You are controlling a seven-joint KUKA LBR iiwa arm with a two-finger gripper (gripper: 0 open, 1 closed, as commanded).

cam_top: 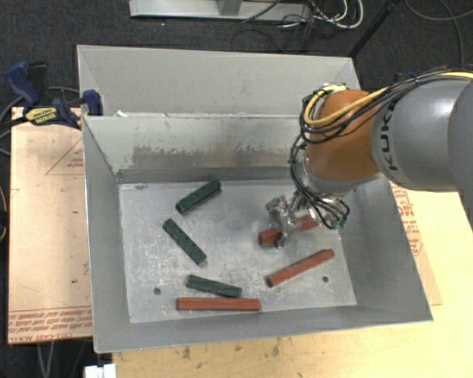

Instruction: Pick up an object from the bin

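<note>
My gripper (281, 225) is low in the right half of the bin, under the orange wrist cover. A short reddish-brown block (270, 236) lies right at its fingertips, and it continues to the right beneath the gripper (306, 224). Whether the fingers close on that block is hidden by the gripper body. A longer reddish-brown bar (300, 268) lies on the floor just below and to the right of the gripper.
Dark green bars lie at upper middle (199, 197), left of centre (184, 241) and lower middle (214, 287). A long reddish-brown bar (219, 305) lies along the front wall. The arm comes in from the right over the bin's right wall.
</note>
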